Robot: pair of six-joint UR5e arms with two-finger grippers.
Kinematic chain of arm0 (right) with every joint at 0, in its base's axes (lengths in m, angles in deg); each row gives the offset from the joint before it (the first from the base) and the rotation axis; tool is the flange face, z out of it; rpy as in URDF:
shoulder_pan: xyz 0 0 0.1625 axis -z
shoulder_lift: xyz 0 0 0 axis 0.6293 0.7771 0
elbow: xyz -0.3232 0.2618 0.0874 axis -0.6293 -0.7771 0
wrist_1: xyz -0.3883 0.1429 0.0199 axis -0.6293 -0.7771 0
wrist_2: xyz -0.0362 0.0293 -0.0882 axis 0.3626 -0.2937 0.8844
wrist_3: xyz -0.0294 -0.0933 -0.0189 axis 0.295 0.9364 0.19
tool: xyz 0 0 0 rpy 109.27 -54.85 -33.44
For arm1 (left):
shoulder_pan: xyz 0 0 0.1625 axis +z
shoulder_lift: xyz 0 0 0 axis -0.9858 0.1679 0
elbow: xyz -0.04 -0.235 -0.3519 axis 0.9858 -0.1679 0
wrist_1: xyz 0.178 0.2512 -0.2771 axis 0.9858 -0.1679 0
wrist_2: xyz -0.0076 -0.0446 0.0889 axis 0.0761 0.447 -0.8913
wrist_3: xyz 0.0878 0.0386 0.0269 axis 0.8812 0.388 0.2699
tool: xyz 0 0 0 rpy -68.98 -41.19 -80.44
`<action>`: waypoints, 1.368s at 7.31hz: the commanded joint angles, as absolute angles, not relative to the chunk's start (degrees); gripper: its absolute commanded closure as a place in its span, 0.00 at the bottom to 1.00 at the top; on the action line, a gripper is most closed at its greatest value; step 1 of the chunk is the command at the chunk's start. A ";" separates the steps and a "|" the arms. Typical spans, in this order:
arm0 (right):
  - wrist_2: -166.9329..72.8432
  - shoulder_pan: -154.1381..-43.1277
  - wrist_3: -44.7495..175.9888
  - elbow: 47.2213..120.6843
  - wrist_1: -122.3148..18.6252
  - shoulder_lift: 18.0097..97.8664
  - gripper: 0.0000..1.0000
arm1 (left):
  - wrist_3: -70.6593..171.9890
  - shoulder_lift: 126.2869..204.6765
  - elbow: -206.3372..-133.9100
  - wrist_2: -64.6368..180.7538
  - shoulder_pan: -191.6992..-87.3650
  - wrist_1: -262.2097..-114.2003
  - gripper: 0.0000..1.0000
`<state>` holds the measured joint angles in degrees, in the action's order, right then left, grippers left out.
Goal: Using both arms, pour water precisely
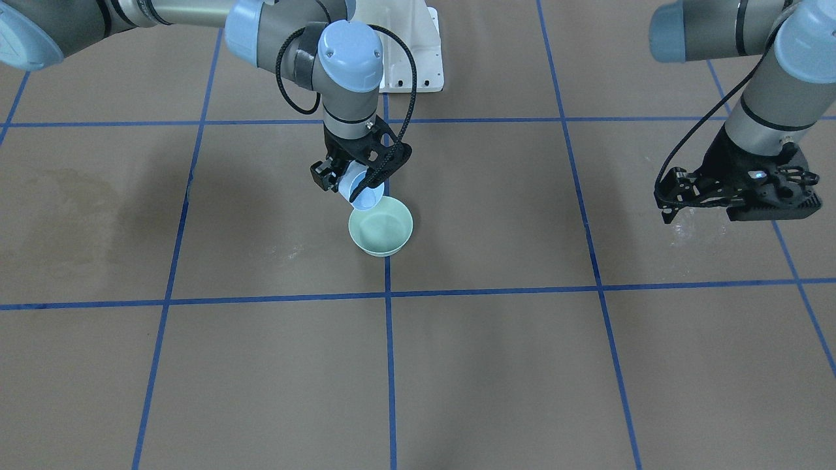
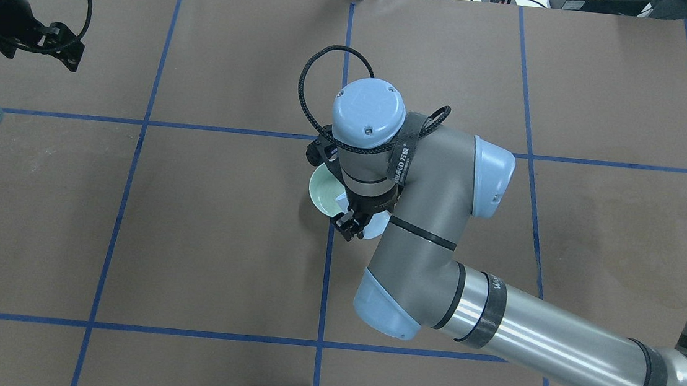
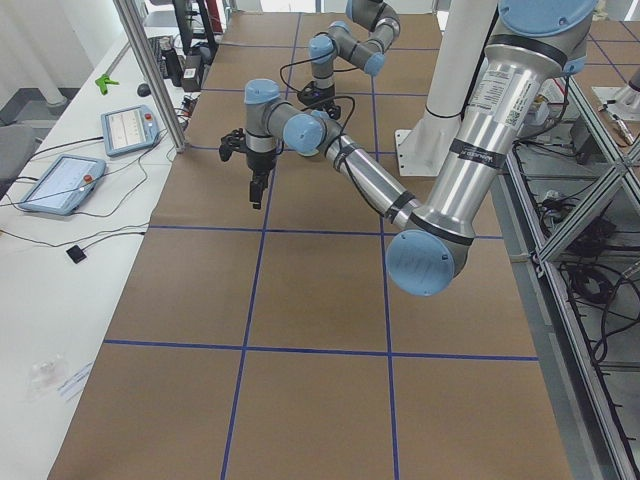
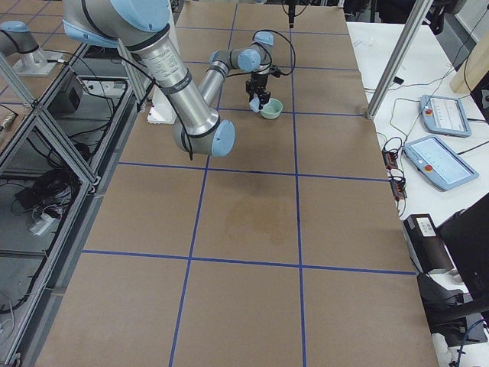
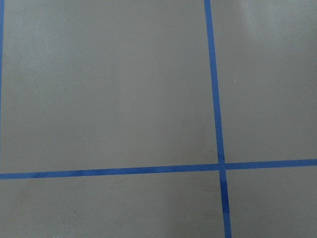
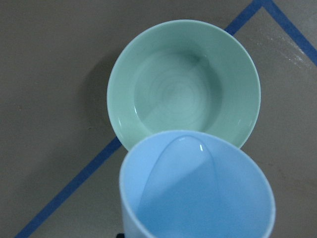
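Observation:
My right gripper (image 1: 349,179) is shut on a light blue cup (image 1: 362,192), tilted with its mouth over the near rim of a pale green bowl (image 1: 382,228) at the table's middle. In the right wrist view the cup (image 6: 198,188) fills the lower frame, with the bowl (image 6: 183,84) just beyond its lip. The water is hard to make out: only a small glint inside the cup and a faint glossy patch on the bowl's floor. From overhead the right arm hides most of the bowl (image 2: 323,192). My left gripper (image 1: 667,196) hovers open and empty far off to the side (image 2: 67,47).
The white pedestal (image 1: 418,59) stands behind the bowl. Blue tape lines (image 5: 214,99) divide the brown table cover. A faint damp stain (image 2: 625,242) marks the cover on the right arm's side. Tablets (image 4: 435,157) and cables lie on the side bench.

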<state>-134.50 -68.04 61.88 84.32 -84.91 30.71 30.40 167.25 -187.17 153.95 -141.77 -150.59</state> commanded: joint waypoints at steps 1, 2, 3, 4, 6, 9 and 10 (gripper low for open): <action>-134.41 -67.92 63.31 80.10 -89.61 25.77 1.00 | 30.33 167.24 -187.17 153.95 -141.77 -150.59 0.00; -134.41 -67.92 63.31 78.25 -91.45 24.09 1.00 | 30.33 167.24 -187.17 153.95 -141.77 -150.59 0.00; -134.33 -67.92 63.40 77.28 -92.77 23.21 1.00 | 30.33 167.24 -187.26 153.95 -141.77 -150.59 0.00; -134.41 -67.83 63.40 77.09 -93.22 23.20 1.00 | 30.33 167.24 -187.26 153.95 -141.77 -150.59 0.00; -134.15 -67.74 63.58 76.13 -95.85 22.59 1.00 | 30.33 167.24 -187.26 153.95 -141.68 -150.59 0.00; -133.97 -67.65 63.75 73.41 -97.27 21.88 1.00 | 30.24 167.24 -187.35 153.95 -141.68 -150.59 0.00; -133.97 -67.65 65.58 73.14 -98.05 21.71 1.00 | 30.24 167.24 -187.26 153.95 -141.68 -150.59 0.00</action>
<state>-134.01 -67.68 64.10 73.78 -97.30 21.83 30.25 167.25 -187.30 153.95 -141.69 -150.59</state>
